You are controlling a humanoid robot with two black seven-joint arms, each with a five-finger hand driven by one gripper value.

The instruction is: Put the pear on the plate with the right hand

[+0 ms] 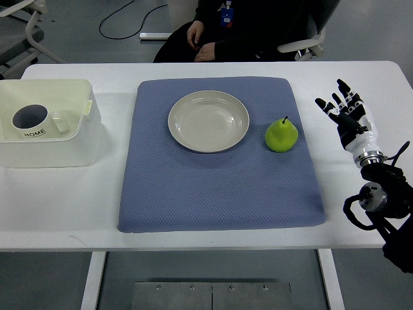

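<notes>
A green pear [281, 135] with a dark stem stands upright on the blue mat [219, 187], just right of an empty cream plate [208, 121]. My right hand [343, 108] is over the white table to the right of the mat, well clear of the pear. Its fingers are spread and hold nothing. The left arm is out of view.
A white plastic bin [71, 129] at the left holds a white mug [31, 121]. A person in dark clothes [219, 32] sits at the far side of the table, hands in lap. The table's front edge runs below the mat.
</notes>
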